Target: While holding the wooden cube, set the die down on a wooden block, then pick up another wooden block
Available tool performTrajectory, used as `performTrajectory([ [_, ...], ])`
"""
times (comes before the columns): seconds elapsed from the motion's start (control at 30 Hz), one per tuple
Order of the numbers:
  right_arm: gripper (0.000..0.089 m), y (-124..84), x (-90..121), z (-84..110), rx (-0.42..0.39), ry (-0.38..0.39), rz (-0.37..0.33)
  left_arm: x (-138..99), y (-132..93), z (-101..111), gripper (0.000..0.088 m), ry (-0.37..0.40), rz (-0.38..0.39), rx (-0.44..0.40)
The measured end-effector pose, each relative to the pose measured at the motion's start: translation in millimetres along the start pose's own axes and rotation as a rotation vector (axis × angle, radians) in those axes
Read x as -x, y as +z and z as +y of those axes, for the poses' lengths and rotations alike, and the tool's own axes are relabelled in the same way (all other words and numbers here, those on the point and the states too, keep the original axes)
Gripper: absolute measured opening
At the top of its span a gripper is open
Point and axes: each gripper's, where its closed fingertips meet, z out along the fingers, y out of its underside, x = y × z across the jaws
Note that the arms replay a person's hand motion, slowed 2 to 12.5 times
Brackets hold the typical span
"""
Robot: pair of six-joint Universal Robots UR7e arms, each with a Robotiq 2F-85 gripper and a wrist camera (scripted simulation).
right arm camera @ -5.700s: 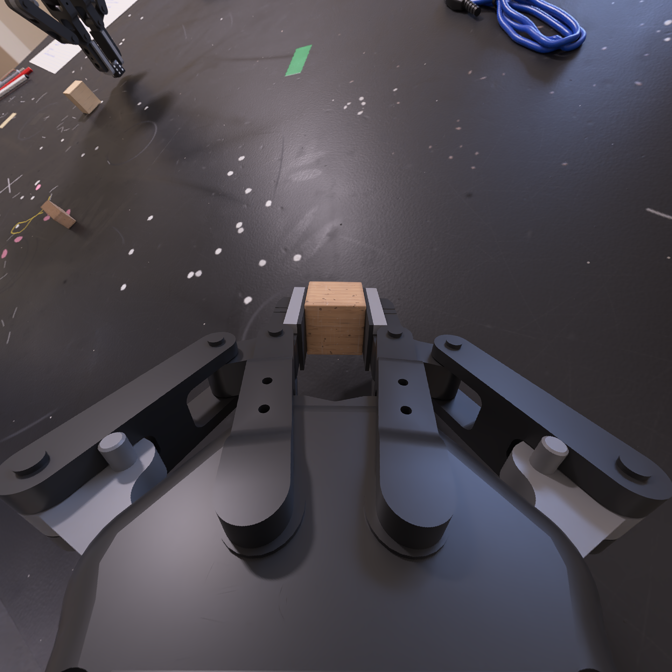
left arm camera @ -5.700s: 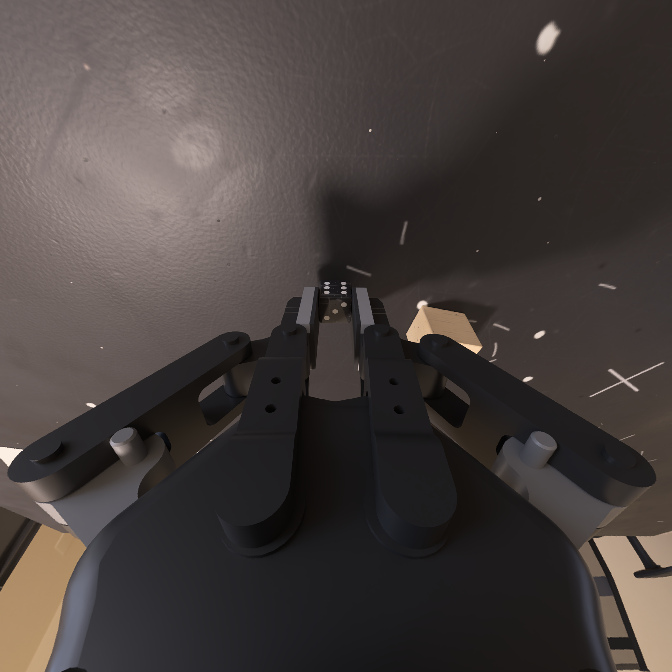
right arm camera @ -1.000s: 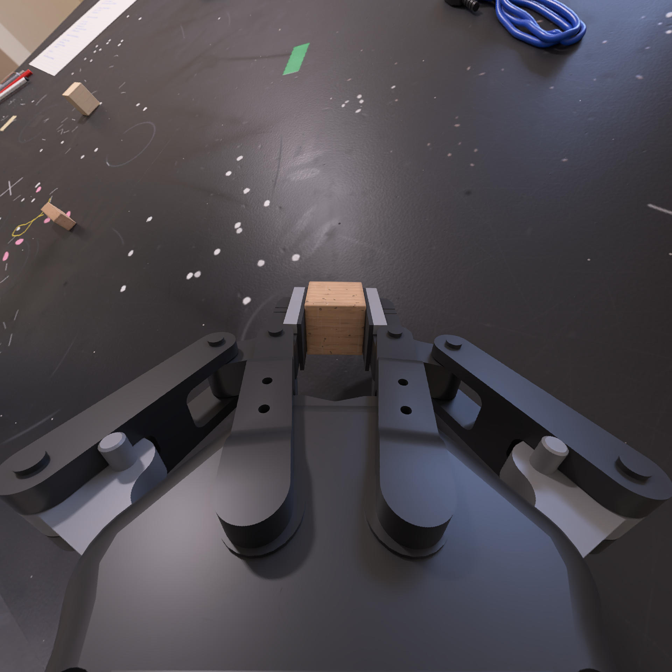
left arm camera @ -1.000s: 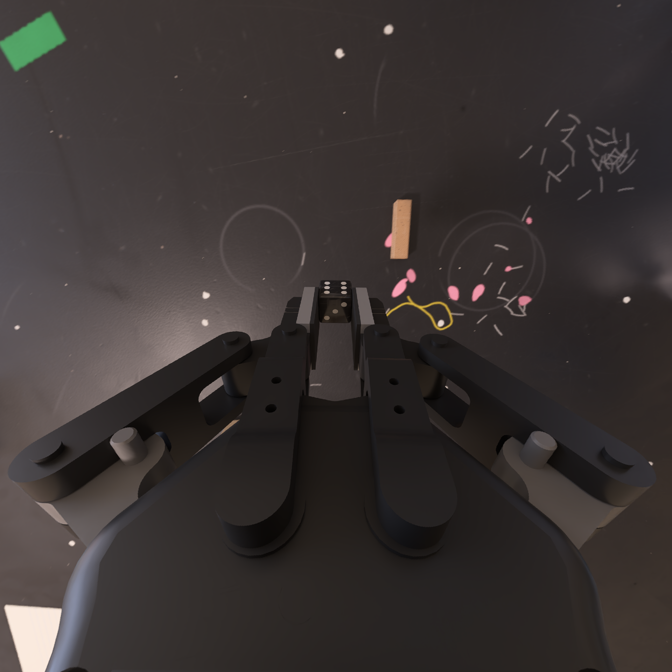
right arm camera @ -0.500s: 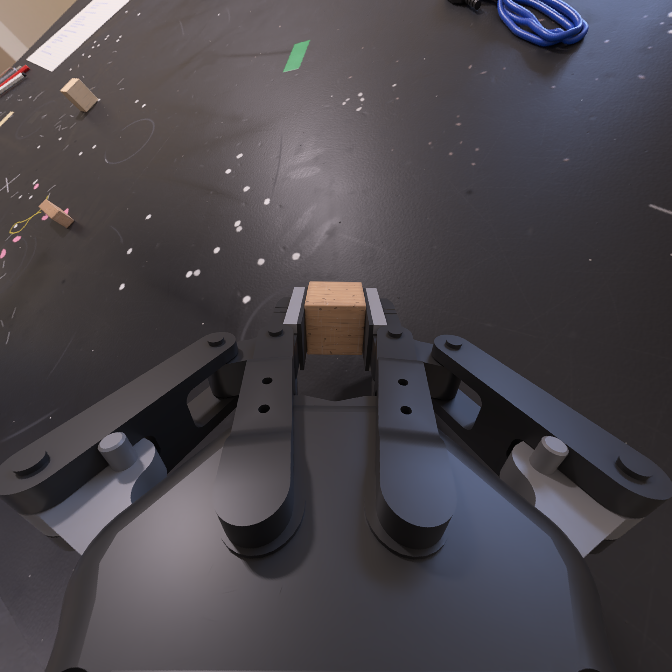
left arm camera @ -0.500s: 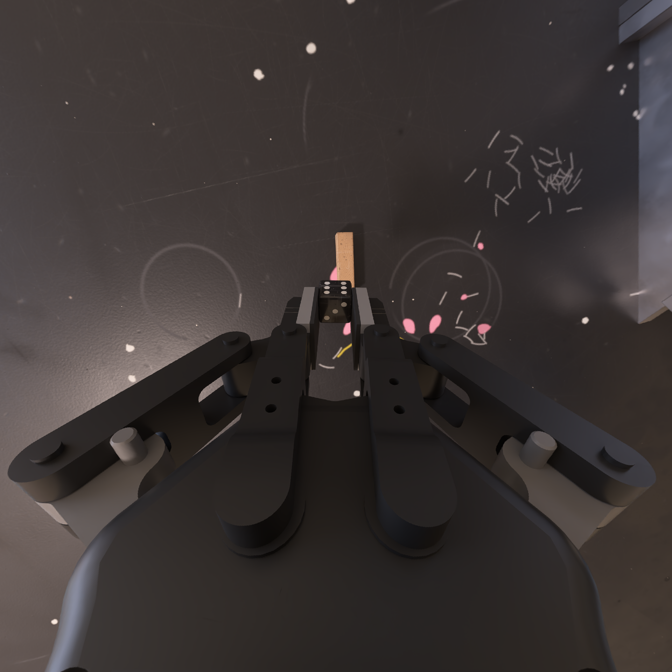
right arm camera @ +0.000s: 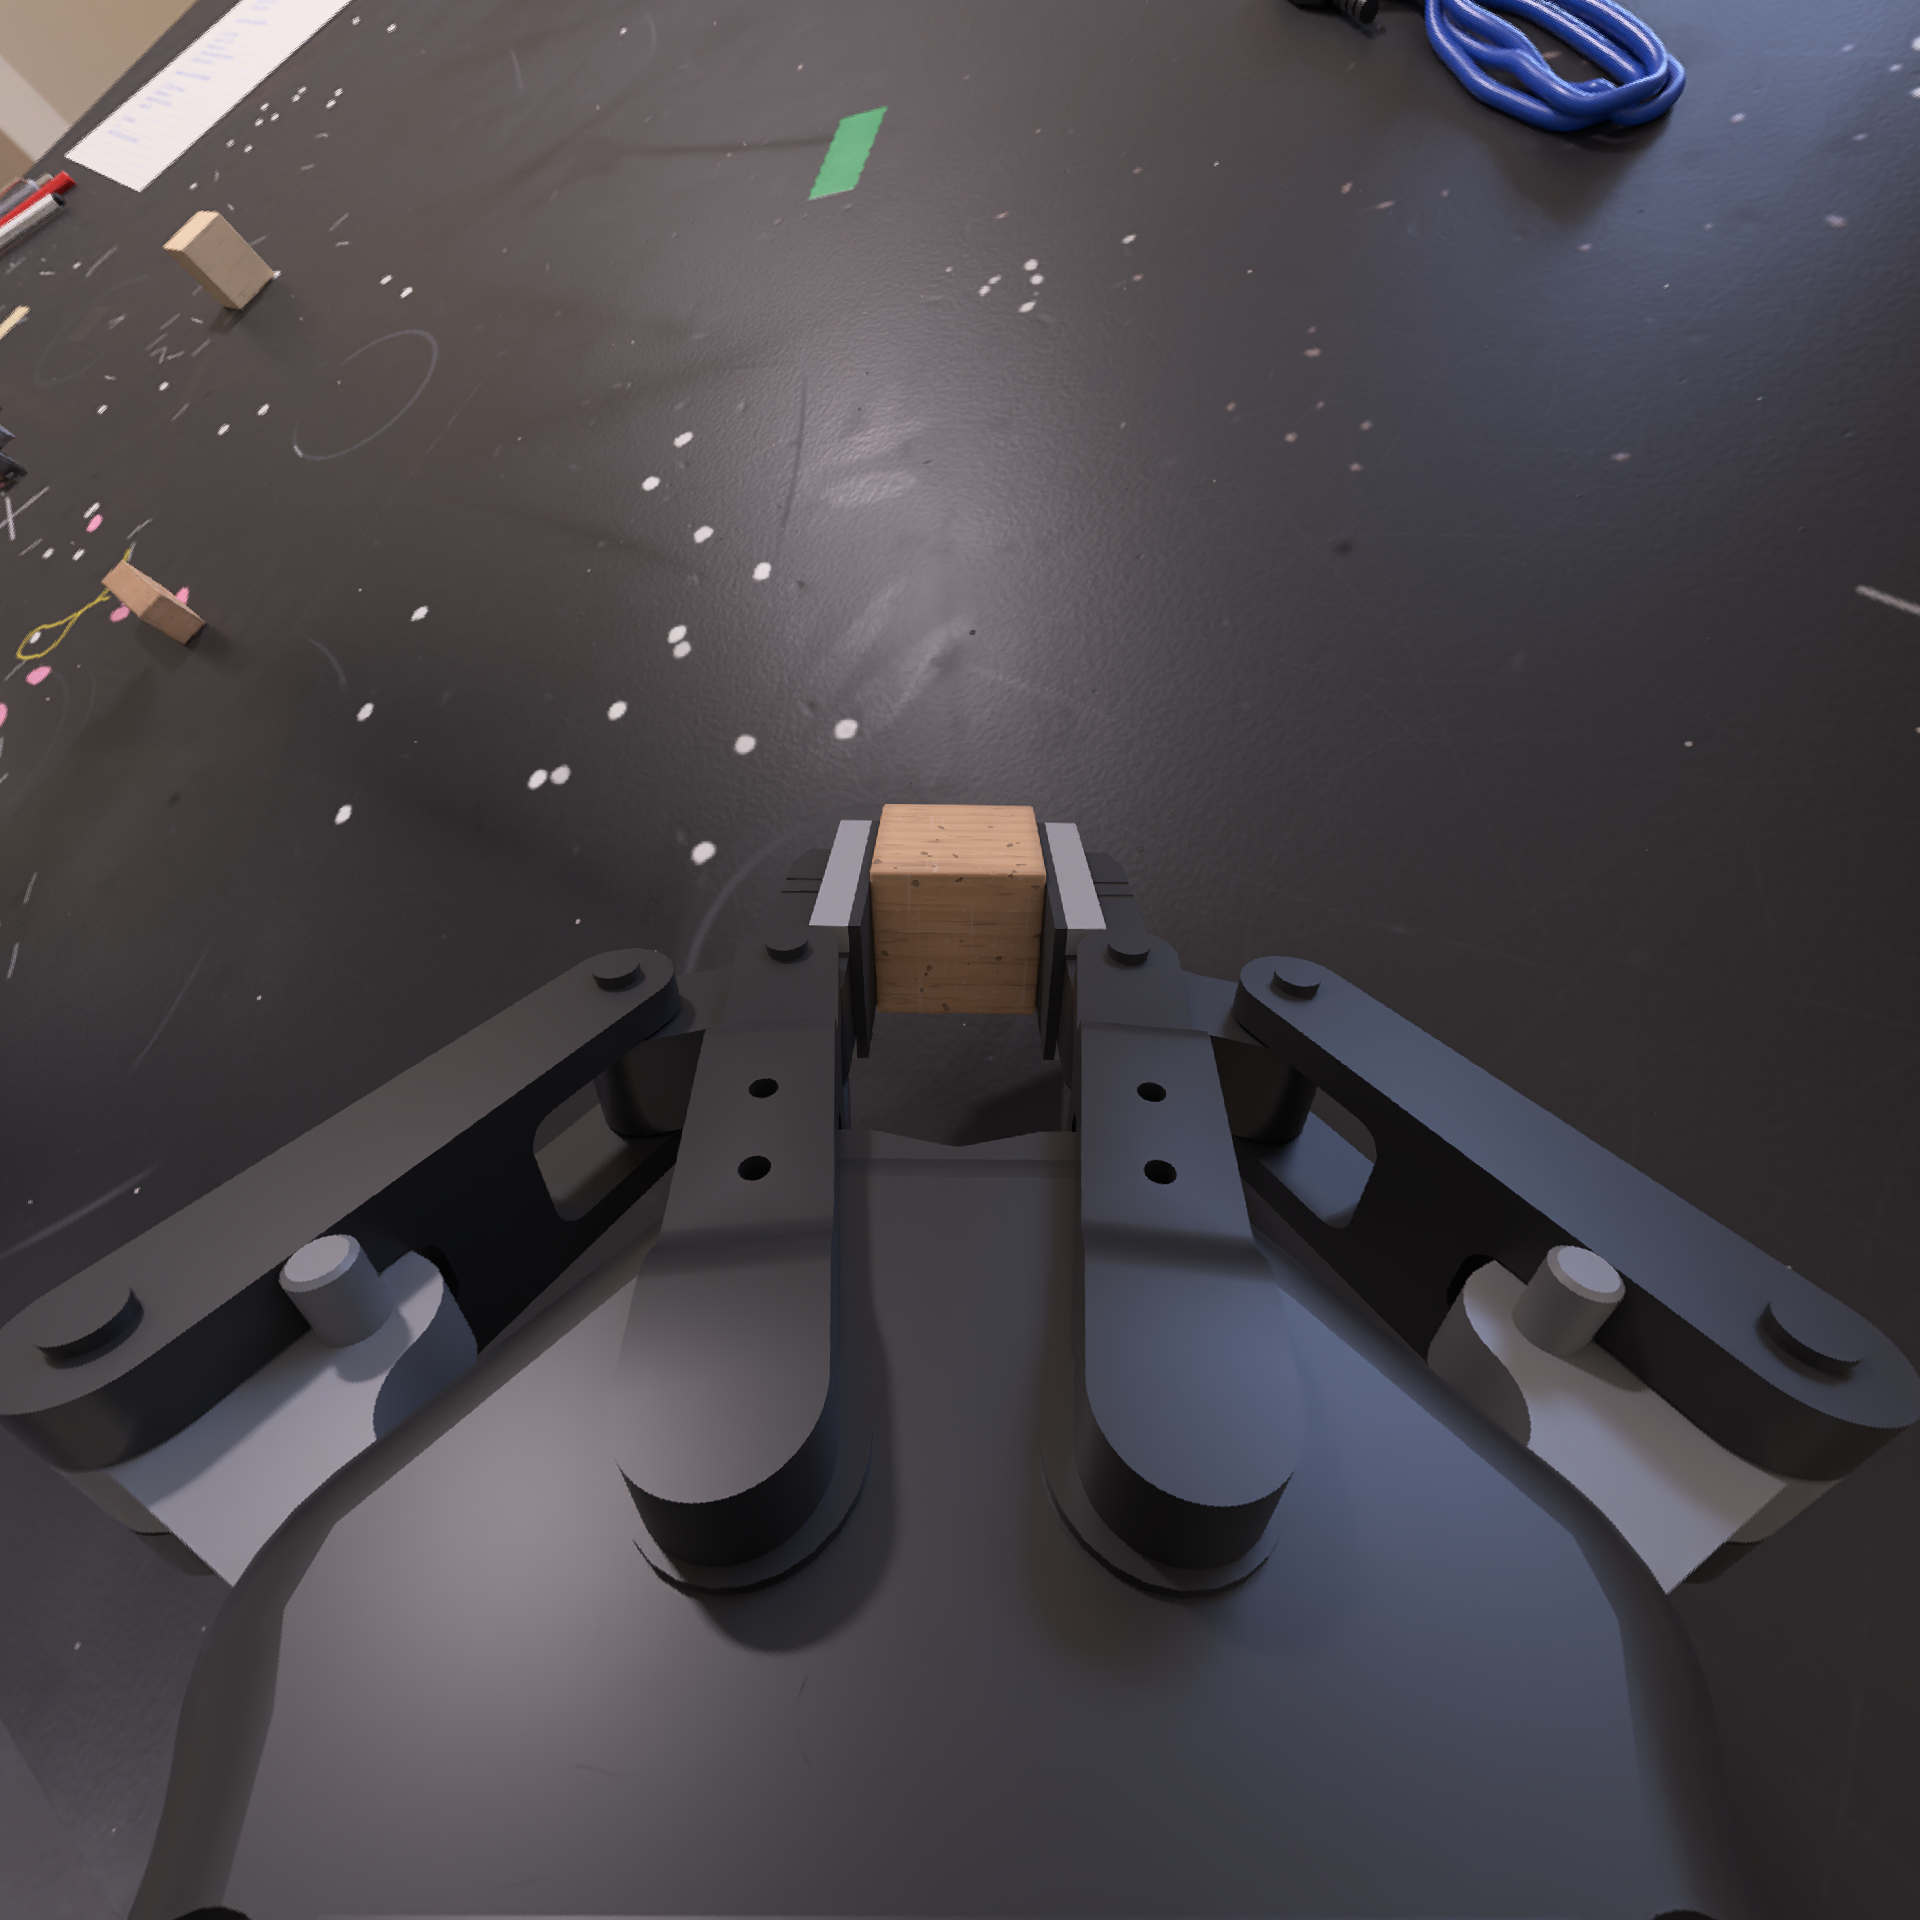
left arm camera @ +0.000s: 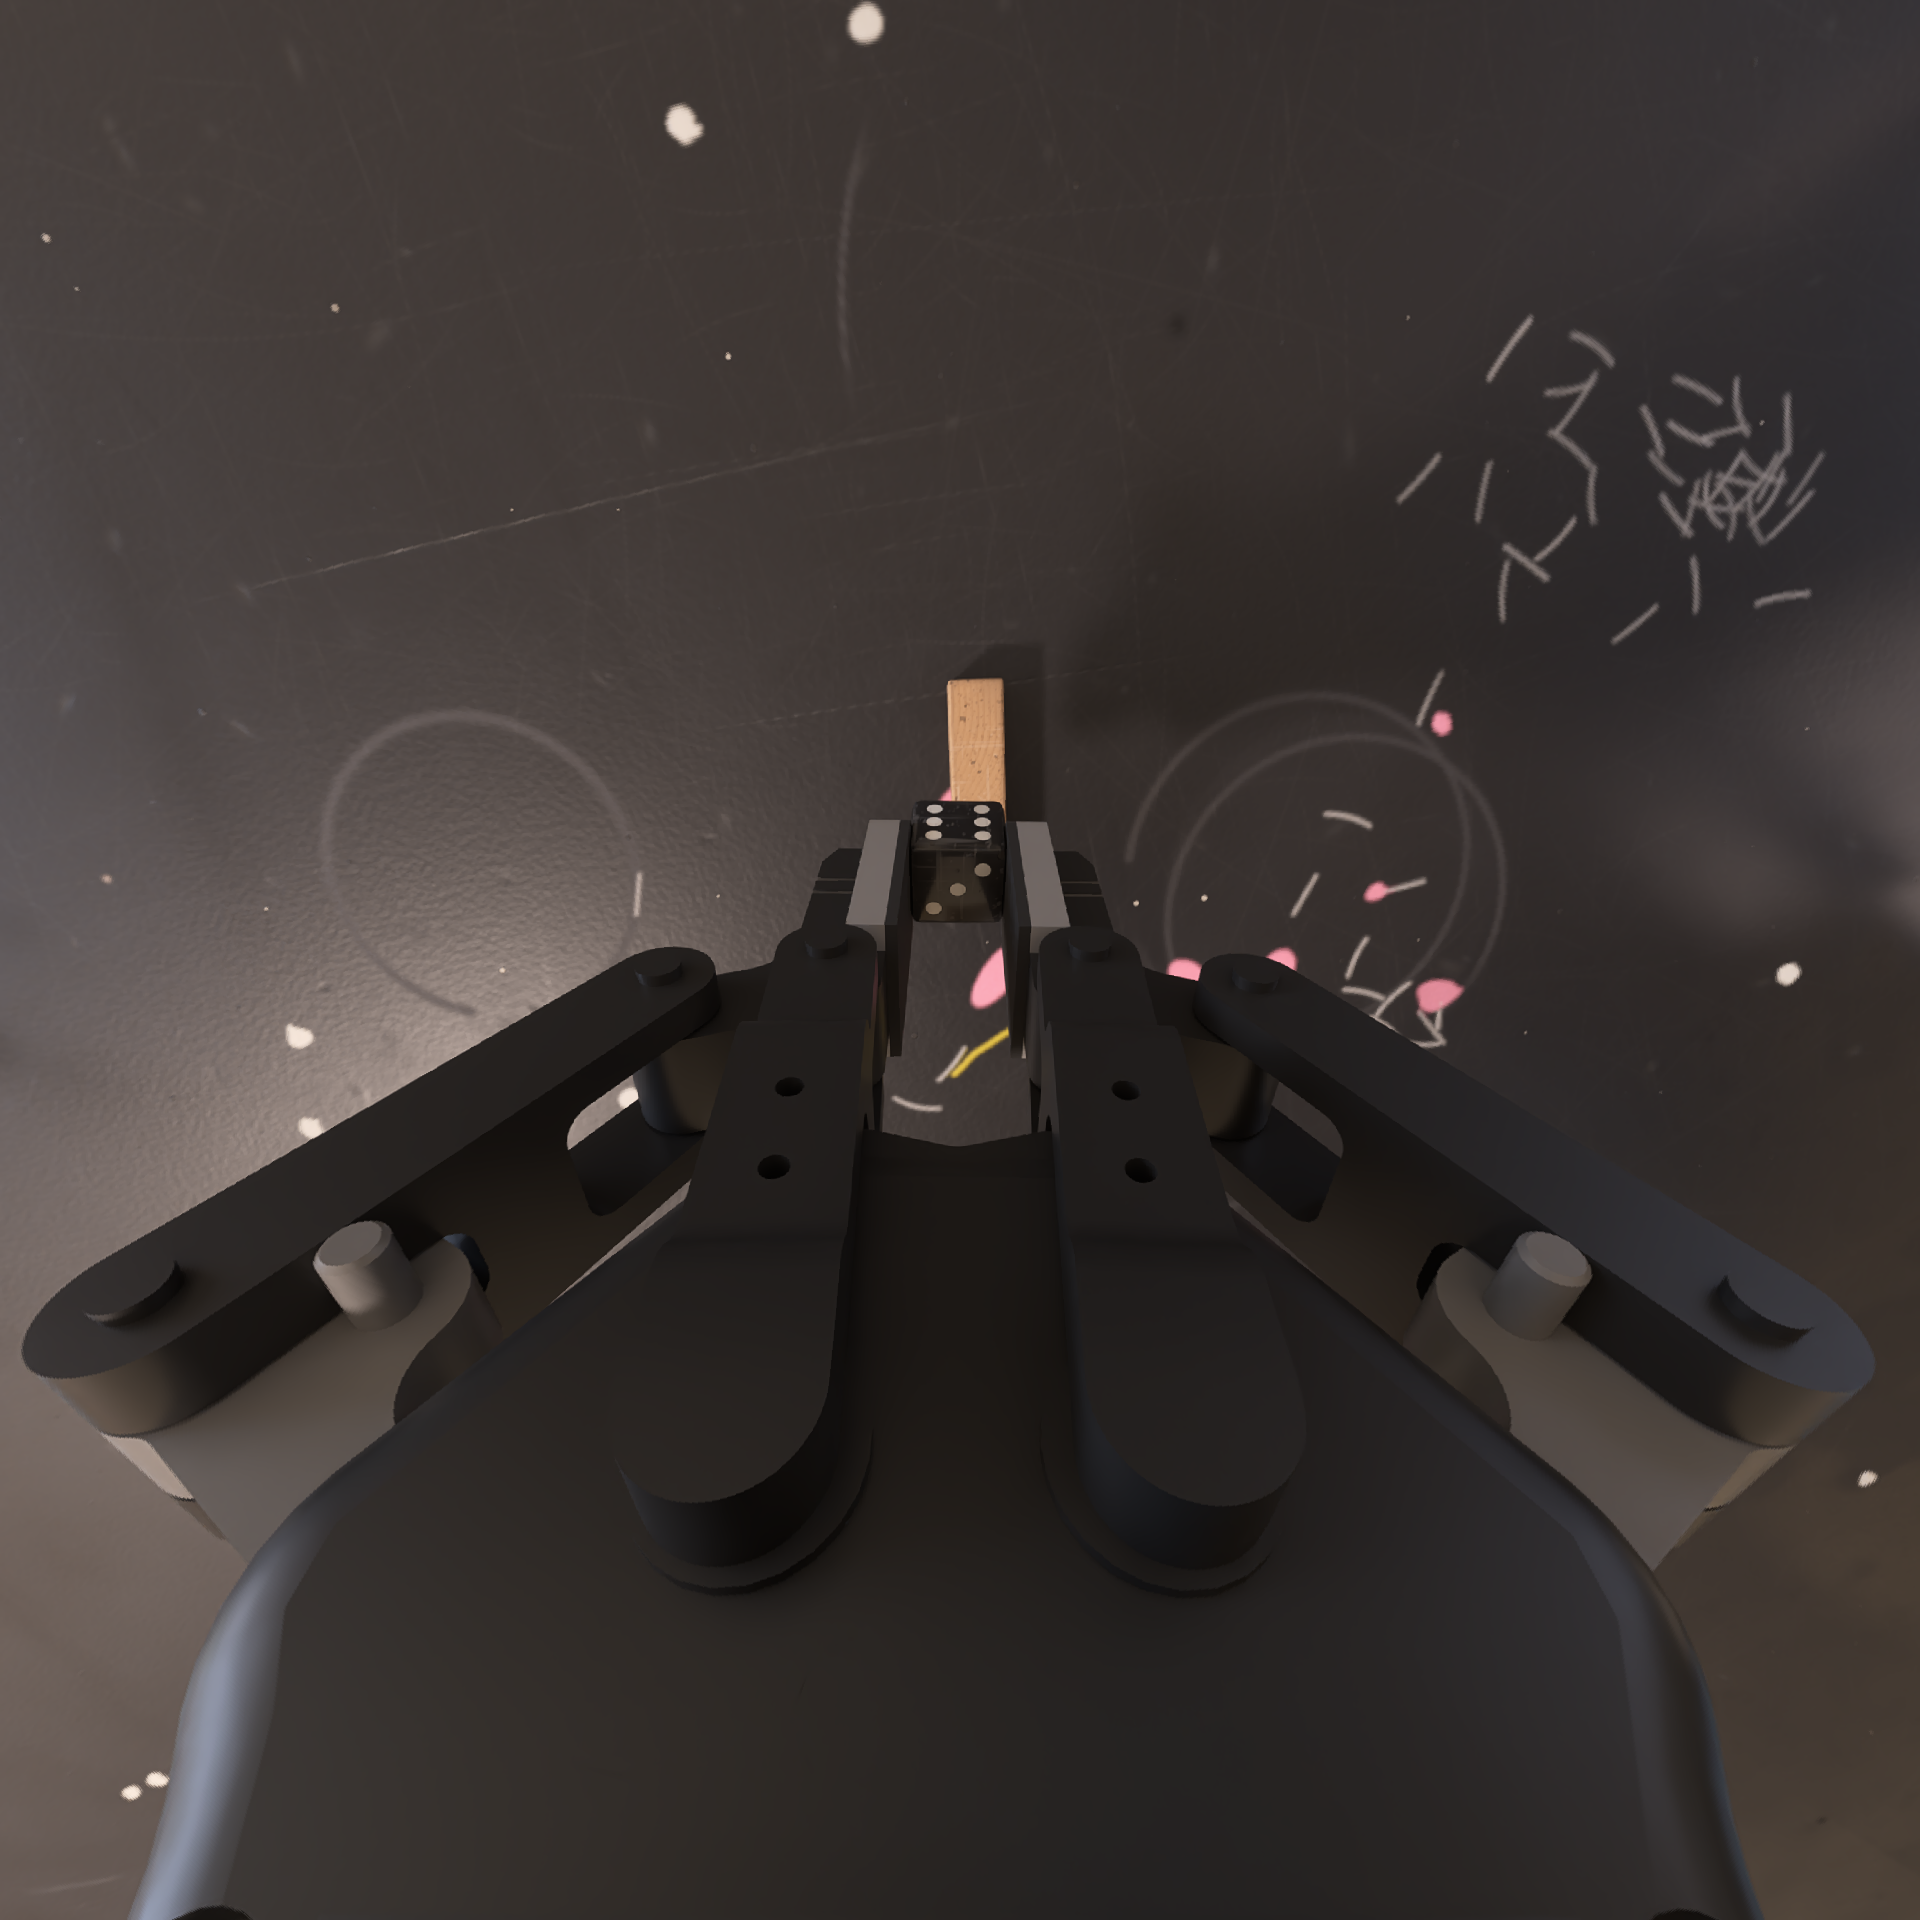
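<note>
- We find the left gripper (left arm camera: 958, 868) closed on the black die (left arm camera: 957, 860), white pips showing on two faces, held above the dark table (left arm camera: 520, 416).
- Directly beyond the die in the left wrist view, a narrow wooden block (left arm camera: 976, 740) lies on the table among pink dots and chalk circles; we cannot tell how high the die is above it.
- In the right wrist view, from the left: a white paper strip (right arm camera: 197, 88) bearing small print too fine for us to read, a pale wooden block (right arm camera: 218, 260), then the narrow block (right arm camera: 154, 603) beside a yellow scribble.
- A strip of green tape (right arm camera: 849, 152) carries no marking we can see.
- The right gripper (right arm camera: 957, 909) is clamped on the wooden cube (right arm camera: 957, 906), both pads against its sides, clear of the table.
- A coiled blue cable (right arm camera: 1553, 57) lies far right.
</note>
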Motion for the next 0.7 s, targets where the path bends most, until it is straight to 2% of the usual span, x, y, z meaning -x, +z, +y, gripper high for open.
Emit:
performTrajectory([
  [0.37,0.0250,0.2,0.2,0.3,0.002,-0.004,0.002,-3.5,17.1,-4.9,0.0157,-0.040,0.000,-0.018],
  [0.7,0.0250,0.3,0.2,0.5,0.003,-0.005,0.003,-4.5,29.0,-4.2,0.0157,-0.053,-0.017,-0.003],
])
